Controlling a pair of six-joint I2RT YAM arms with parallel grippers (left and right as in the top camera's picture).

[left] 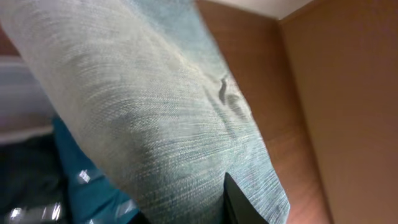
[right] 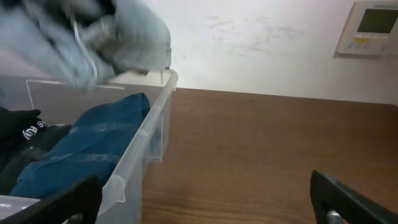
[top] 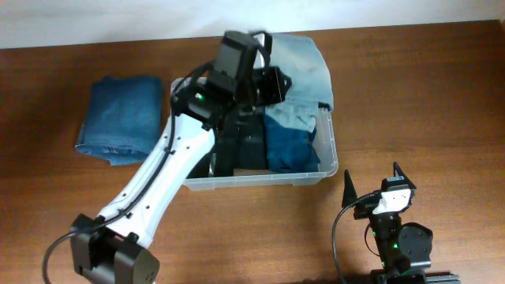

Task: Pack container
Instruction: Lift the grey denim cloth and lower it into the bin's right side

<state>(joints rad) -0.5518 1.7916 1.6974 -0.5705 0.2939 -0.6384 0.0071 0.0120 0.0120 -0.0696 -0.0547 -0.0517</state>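
The clear container (top: 330, 151) stands mid-table and holds a dark blue folded garment (top: 288, 146) and a black garment (top: 241, 146). My left gripper (top: 272, 83) is over the container's far end, shut on a pair of light blue jeans (top: 304, 67) that hang in the air above the container. In the left wrist view the light jeans (left: 155, 112) fill the frame and run between the fingers (left: 186, 208). My right gripper (top: 371, 188) is open and empty, low beside the container's near right corner (right: 140, 168). Its fingers (right: 205, 205) frame bare table.
Folded darker blue jeans (top: 122, 118) lie on the table left of the container. The right wrist view shows the dark blue garment (right: 81, 149) and the black garment (right: 18, 130) inside the bin. A wall panel (right: 370, 28) is behind.
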